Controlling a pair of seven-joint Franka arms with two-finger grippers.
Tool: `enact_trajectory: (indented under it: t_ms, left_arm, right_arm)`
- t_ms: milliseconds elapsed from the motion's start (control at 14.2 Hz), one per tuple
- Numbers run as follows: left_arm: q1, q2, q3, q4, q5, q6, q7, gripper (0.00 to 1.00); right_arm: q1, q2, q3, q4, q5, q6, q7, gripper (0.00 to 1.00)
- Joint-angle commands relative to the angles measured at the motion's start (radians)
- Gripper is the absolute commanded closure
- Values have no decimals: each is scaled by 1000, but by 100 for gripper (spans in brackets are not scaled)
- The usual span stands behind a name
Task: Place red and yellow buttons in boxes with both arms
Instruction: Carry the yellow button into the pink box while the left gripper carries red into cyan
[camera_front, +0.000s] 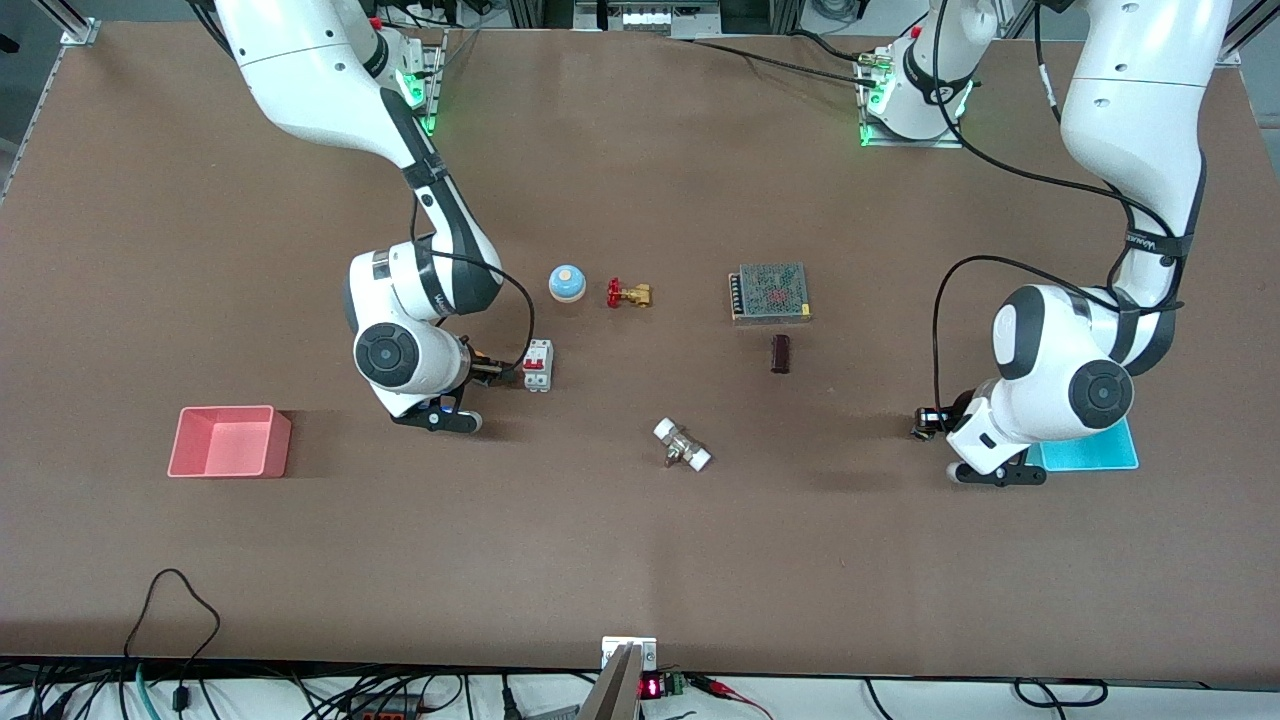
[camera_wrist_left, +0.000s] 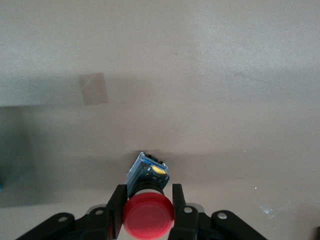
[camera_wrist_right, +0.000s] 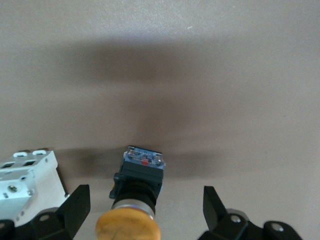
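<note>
My left gripper (camera_wrist_left: 148, 207) is shut on the red button (camera_wrist_left: 148, 216); its black fingers (camera_wrist_left: 117, 210) press both sides of the neck under the red cap. In the front view this gripper (camera_front: 925, 422) is low over the table beside the cyan box (camera_front: 1090, 456), which the left arm partly hides. My right gripper (camera_wrist_right: 145, 205) is open, with its fingers (camera_wrist_right: 75, 205) wide apart on either side of the yellow button (camera_wrist_right: 127, 227), which lies on the table. In the front view it (camera_front: 495, 372) sits beside a white breaker. The pink box (camera_front: 230, 442) stands empty toward the right arm's end.
A white circuit breaker (camera_front: 538, 365) lies right beside my right gripper and shows in the right wrist view (camera_wrist_right: 27, 182). A blue bell (camera_front: 567, 283), brass valve (camera_front: 628, 294), mesh-topped metal unit (camera_front: 770, 292), dark cylinder (camera_front: 781, 353) and white fitting (camera_front: 682, 445) lie mid-table.
</note>
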Motion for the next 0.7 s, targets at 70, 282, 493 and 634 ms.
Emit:
enact_trajectory:
  t_ms: [70, 282, 493, 634]
  left_arm:
    - [40, -69, 13, 35, -17, -65, 15, 70]
    - [91, -80, 13, 107, -5, -137, 38, 70]
    - [161, -78, 13, 159, -5, -203, 138, 70]
    - [194, -78, 13, 158, -5, -205, 193, 70]
  right_arm:
    - [2, -10, -1, -20, -12, -3, 18, 0]
    - [6, -8, -1, -18, -12, 0, 53, 0]
    - [6, -8, -1, -17, -18, 6, 62, 20]
    - [2, -8, -1, -17, -17, 5, 55, 54]
